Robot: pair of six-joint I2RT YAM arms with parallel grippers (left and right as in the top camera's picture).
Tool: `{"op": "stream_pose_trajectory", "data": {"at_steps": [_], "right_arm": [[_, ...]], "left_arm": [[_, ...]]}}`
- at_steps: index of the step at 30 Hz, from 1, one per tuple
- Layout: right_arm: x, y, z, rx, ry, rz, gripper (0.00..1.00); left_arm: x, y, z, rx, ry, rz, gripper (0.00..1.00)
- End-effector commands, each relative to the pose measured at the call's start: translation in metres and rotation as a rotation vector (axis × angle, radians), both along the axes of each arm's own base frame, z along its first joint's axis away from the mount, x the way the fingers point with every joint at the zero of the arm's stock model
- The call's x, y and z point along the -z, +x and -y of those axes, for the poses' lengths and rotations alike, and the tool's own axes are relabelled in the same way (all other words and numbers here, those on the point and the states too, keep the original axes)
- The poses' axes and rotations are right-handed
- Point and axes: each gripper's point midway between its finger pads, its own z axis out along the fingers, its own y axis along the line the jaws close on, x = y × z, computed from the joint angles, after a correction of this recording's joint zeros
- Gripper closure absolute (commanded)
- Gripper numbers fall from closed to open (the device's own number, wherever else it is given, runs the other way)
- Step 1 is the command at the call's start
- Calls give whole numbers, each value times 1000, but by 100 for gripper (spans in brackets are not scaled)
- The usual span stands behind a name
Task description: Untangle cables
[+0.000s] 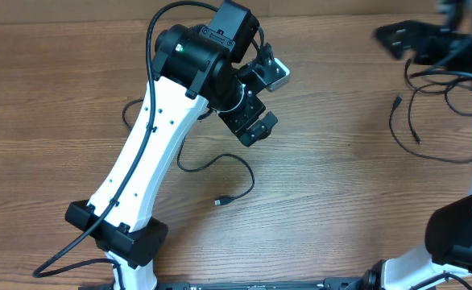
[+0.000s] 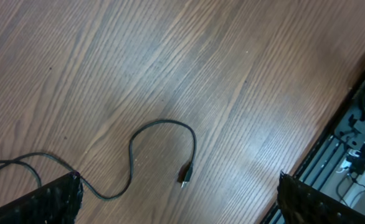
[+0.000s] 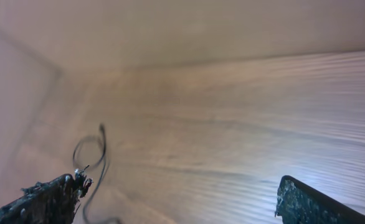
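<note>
Over table [image 1: 341,201], left gripper [image 2: 176,208] fingers wide apart, empty, above loose cable [image 2: 164,121]; right gripper [image 3: 176,199] likewise, tangled cables [image 3: 103,146] beside one finger.

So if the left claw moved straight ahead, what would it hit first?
Likely the table, about where the plug of the thin black cable lies, between the fingers of the open left claw. Depth is unclear, so cable or wood could come first.

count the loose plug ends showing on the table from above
At least 3: the near plug lies mid-scene, toward the front; the far plugs lie further right and back. More may be hidden or blurred there.
</note>
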Motion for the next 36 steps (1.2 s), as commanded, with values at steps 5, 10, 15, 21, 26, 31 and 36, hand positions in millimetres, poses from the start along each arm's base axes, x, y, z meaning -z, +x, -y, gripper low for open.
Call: {"op": "stream_pose_trajectory", "data": {"at_steps": [5,10,15,21,26,31,36], "right_arm": [[6,-10,-77,-161,-117,8,0],[10,-24,-124,-263,-124,-7,0],[23,-38,-154,-310,-183,-48,0],[27,-47,-176,-349,-221,-54,0],[31,-56,-191,-389,-222,-62,0],[42,-68,-213,-445,-227,-80,0],[63,-81,-242,-514,-251,-106,0]], "left_arm": [[3,4,-2,-2,20,9,1],[3,12,-5,0,48,56,0],[5,19,-21,-67,70,43,1],[1,55,-72,-308,9,17,0],[-1,77,-132,-471,-40,-5,1],[-1,88,-187,-611,-43,-5,1],[-1,90,-214,-672,-41,-6,0]]}}
